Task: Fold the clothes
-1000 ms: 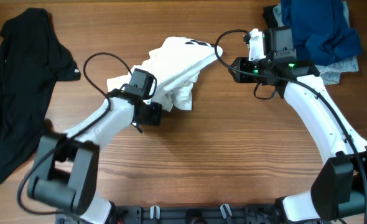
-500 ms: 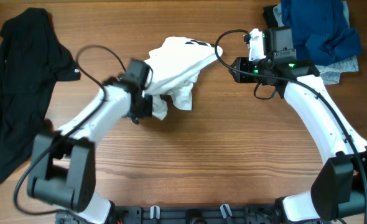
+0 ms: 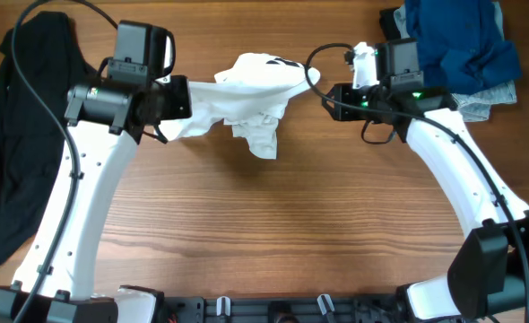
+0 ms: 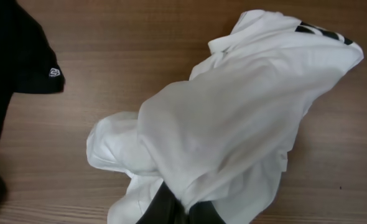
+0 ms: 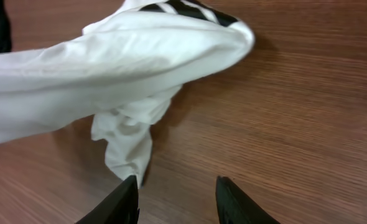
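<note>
White T-shirt [image 3: 251, 85], upper centre, long axis left-right: our left hand [image 3: 186, 100] clenches its left end. Our right hand [image 5: 177, 185], released, sits beside the right end.

Place: a robotics lab bench, plainly a test rig.
Arms: here's the left arm [image 3: 76, 206] and the right arm [image 3: 462, 170], white shells with black joints, both planted at the near edge.
Wiring: black cables [image 3: 327, 47] looping loose, and a green light [image 3: 417, 93] glowing on the right arm.
Mounting: a black rail [image 3: 273, 312] runs along the front.
Surface: a wood-grain tabletop [image 3: 273, 224] carrying only a white T-shirt [image 3: 247, 85], a black garment [image 3: 22, 135] and a blue pile [image 3: 462, 40].
</note>
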